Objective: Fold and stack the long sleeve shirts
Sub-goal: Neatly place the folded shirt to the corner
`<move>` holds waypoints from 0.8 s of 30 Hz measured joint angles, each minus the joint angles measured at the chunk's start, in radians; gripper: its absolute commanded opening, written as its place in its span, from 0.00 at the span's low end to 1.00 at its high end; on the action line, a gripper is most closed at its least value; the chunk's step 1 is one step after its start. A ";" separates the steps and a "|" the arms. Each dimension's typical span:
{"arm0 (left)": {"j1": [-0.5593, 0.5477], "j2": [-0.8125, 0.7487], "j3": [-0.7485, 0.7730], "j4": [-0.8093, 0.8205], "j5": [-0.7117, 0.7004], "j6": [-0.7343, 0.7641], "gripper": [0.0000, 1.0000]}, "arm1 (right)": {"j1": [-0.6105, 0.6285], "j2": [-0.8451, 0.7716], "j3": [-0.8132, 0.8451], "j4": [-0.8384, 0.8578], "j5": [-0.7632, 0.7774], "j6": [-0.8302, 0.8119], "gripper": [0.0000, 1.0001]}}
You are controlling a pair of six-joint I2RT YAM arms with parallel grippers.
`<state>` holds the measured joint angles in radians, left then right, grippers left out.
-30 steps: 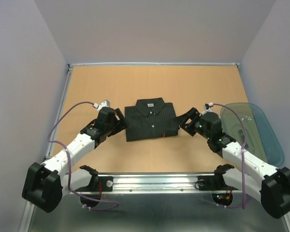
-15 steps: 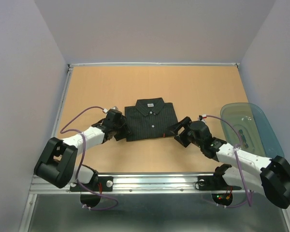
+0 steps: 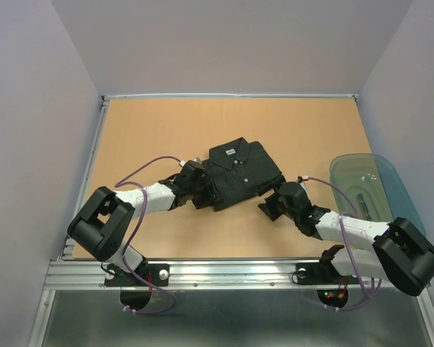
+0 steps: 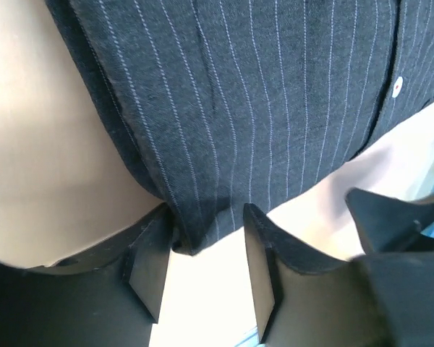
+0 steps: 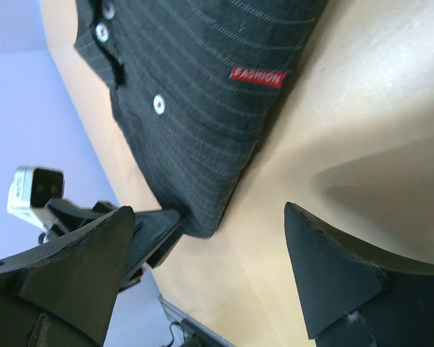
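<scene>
One long sleeve shirt (image 3: 242,172) lies folded and skewed on the table, black with pale pinstripes (image 4: 260,94), white buttons and a red label (image 5: 256,76). My left gripper (image 3: 205,194) is at its near-left corner. In the left wrist view the jaws (image 4: 206,246) are half open at that corner, with cloth dipping between the fingertips. My right gripper (image 3: 270,204) sits low by the near-right corner. Its fingers (image 5: 202,267) are open wide over bare wood, just short of the shirt (image 5: 202,87).
A blue-green translucent tray (image 3: 376,195) stands at the right edge of the wooden table (image 3: 166,123). Grey walls close in the back and sides. A metal rail runs along the near edge. The other arm's gripper (image 5: 148,228) shows past the shirt corner.
The left jaws closed partway at the shirt's near-left corner and moved right, swinging the shirt's near end rightward. The right gripper dropped closer to the near-right corner and opened a little.
</scene>
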<state>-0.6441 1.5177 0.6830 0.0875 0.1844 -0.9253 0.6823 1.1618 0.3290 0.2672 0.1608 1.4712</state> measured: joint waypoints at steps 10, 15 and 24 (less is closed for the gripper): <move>0.041 -0.174 -0.040 -0.096 -0.082 0.031 0.89 | 0.000 0.119 -0.010 0.084 0.072 0.040 0.88; 0.171 -0.309 -0.036 -0.201 -0.170 0.132 0.89 | 0.000 0.221 0.029 0.173 0.072 0.049 0.86; 0.346 -0.480 0.040 -0.325 -0.336 0.348 0.90 | 0.000 0.368 0.101 0.257 0.080 0.090 0.53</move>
<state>-0.2985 1.0382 0.7227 -0.2375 -0.1513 -0.5770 0.6823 1.5295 0.4305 0.5240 0.2405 1.5608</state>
